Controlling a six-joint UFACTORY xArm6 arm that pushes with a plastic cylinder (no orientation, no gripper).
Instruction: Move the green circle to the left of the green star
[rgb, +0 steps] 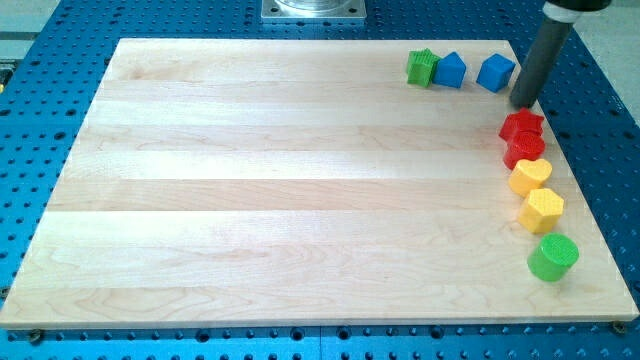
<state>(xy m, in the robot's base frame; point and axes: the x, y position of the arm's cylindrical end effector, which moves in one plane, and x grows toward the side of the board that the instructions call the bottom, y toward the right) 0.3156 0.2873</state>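
risk for you: red (522, 125), red (526, 149), yellow (530, 176), yellow (542, 209) blocks stand in column between my tip (523, 104) and green circle (553, 257); straight run down scatters them. circle sits near board's right edge, could slide off. circle well apart from tip, toward view's bottom right. green star (422, 67) at view's top. no pincer here, only bare rod, nothing held.

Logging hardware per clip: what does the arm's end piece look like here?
Only a straight, smooth, dark grey cylindrical rod shows, entering from the view's top right. My tip is blunt and plain. No cables, markings or labels are visible; its upper end widens slightly into a light grey collar near the frame edge.
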